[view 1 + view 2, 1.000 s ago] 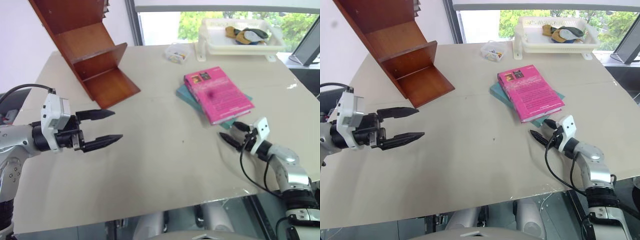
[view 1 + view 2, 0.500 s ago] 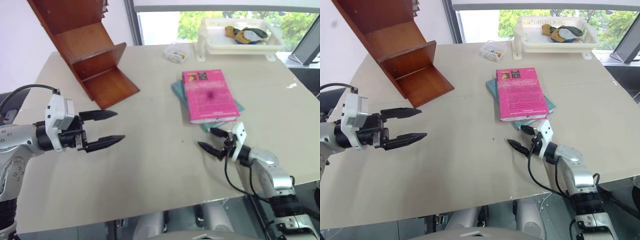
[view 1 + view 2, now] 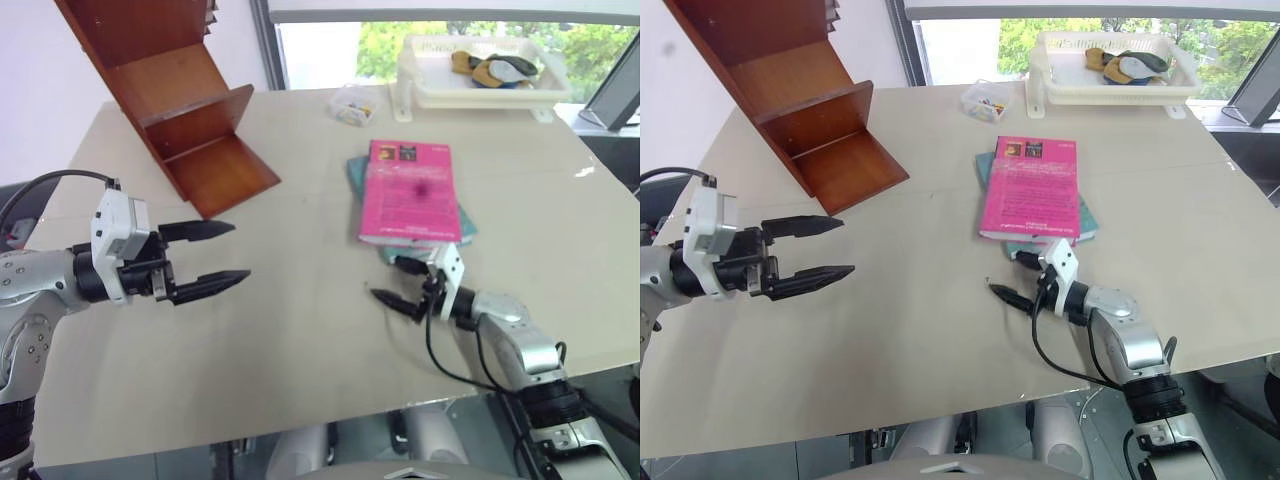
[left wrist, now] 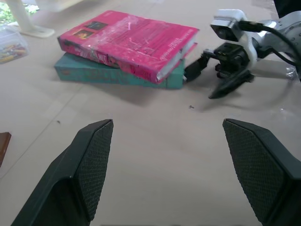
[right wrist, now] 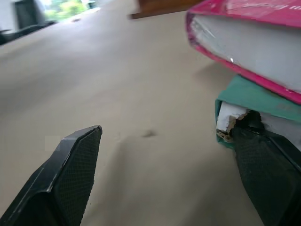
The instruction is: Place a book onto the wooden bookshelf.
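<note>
While both hands (image 3: 205, 256) (image 3: 1018, 277) gape empty, a magenta book (image 3: 412, 192), dark-lettered, atop a teal one.

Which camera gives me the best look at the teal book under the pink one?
The left wrist view: the teal book shows its whole long edge under the pink book. The eye views show slivers of teal around the pink cover; the right wrist view shows one chipped corner.

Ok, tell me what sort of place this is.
Probably an office or lab room by a window: a beige table with a wooden bookshelf standing upright on it, a pink book stacked on a teal book, a white tray, greenery outside.
</note>
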Available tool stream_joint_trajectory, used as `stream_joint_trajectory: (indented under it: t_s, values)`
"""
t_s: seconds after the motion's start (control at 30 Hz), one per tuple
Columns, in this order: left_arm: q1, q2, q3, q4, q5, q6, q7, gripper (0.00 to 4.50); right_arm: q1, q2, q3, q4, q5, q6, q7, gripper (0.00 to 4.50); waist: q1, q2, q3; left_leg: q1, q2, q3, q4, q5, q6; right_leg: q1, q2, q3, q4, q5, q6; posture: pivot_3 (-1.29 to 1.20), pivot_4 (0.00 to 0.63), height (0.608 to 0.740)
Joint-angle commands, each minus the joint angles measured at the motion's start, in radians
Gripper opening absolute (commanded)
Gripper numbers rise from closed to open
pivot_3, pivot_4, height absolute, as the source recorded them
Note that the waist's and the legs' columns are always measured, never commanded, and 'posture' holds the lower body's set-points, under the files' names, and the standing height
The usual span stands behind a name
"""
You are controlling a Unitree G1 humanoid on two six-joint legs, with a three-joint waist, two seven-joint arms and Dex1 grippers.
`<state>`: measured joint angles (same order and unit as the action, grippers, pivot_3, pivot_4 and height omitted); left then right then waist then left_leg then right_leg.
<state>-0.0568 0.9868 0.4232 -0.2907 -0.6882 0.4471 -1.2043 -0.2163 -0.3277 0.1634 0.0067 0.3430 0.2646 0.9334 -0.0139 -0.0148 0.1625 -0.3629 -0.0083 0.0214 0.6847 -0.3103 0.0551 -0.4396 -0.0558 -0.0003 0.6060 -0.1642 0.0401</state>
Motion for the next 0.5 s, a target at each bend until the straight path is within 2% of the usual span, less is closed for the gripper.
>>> stream_joint_trajectory:
  t_s: [0.03,0.33,0.5]
  values:
    - [-0.005,0.01,0.025,-0.008,0.0,-0.007,0.0,4.0,0.004,-0.057,0.023,-0.077,0.015,0.028,0.065,4.5,0.001,0.0,0.0,0.0,0.0,0.0,0.0,0.0,0.0,0.0,0.0,0.0,0.0,0.0,0.0,0.0,0.15,0.74]
    - [-0.026,0.018,0.011,0.003,0.002,-0.004,-0.004,4.0,0.07,-0.209,0.031,-0.268,0.192,0.288,0.201,4.5,0.003,0.0,0.0,0.0,0.0,0.0,0.0,-0.002,0.003,0.0,0.0,-0.001,0.0,0.0,0.0,0.0,0.15,0.74]
    - [-0.047,0.021,-0.006,0.014,0.006,-0.005,-0.011,4.0,0.112,-0.25,-0.042,-0.289,0.216,0.296,0.16,4.5,0.003,-0.001,0.0,0.0,0.0,-0.001,0.0,-0.002,0.004,0.0,0.0,-0.001,0.0,0.0,0.0,0.0,0.15,0.74]
